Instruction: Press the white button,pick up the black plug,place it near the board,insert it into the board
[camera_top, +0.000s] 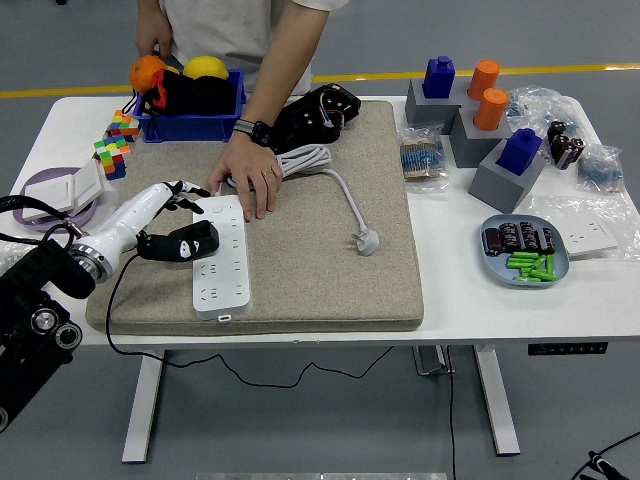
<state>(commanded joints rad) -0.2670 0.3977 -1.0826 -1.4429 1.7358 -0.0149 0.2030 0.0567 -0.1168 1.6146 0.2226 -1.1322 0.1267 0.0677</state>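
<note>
You see a white counter (330, 318) with a tan pad (330, 250) on it. No brand, label or writing is readable on anything here. Your left robot hand (172, 205) reaches in from the left, white fingers loosely spread, gripping nothing. Just below its fingers stands the black plug (186, 243), a compact block on the left edge of the white power strip (222, 258); the long black part left of it is the robot hand's thumb, and the plug's black cord (115, 290) trails down off the pad's near-left corner. The strip runs lengthwise, away from you, just right of the robot hand. A person's hand (246, 175) presses flat on the strip's far end, up and right of the robot hand. The strip's white cable (335, 185) leads right to a white plug (367, 241). Your right robot hand is out of view
</note>
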